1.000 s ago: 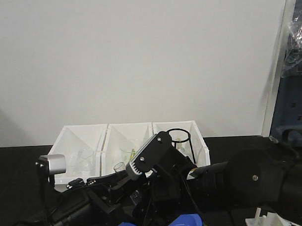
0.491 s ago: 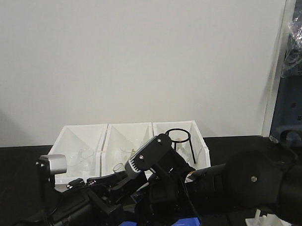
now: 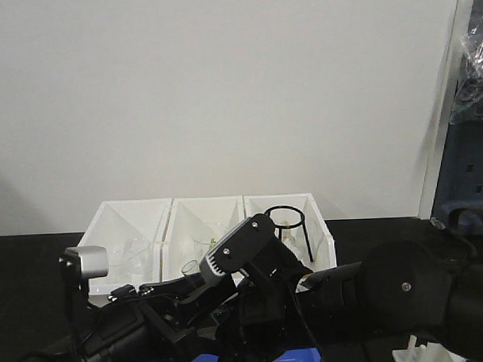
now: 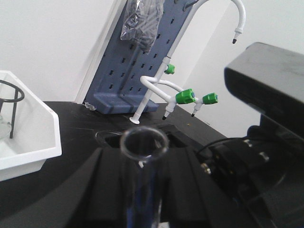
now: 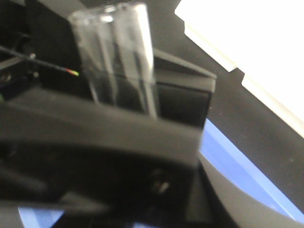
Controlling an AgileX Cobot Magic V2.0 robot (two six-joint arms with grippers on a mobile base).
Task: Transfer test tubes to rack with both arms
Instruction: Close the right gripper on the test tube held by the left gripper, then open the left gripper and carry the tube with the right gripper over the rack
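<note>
A clear test tube (image 4: 142, 190) stands upright between my left gripper's (image 4: 142, 159) black jaws, its open rim toward the camera; the left gripper is shut on it. In the front view the tube's rim (image 3: 189, 268) shows just left of my right arm's wrist (image 3: 242, 248). In the right wrist view the same tube (image 5: 116, 57) rises behind a blurred black finger of my right gripper (image 5: 109, 142); I cannot tell whether these jaws are closed on it. The white rack (image 3: 422, 353) peeks in at the bottom right.
Three white bins (image 3: 128, 221) stand at the back holding glass beakers (image 3: 137, 252) and a black tripod ring stand (image 3: 289, 219). A blue pegboard (image 4: 137, 61) and white taps with green knobs (image 4: 185, 97) stand to the right. A blue tray (image 3: 295, 358) lies under the arms.
My right arm's wrist has barely moved. The left arm has stayed nearly still.
</note>
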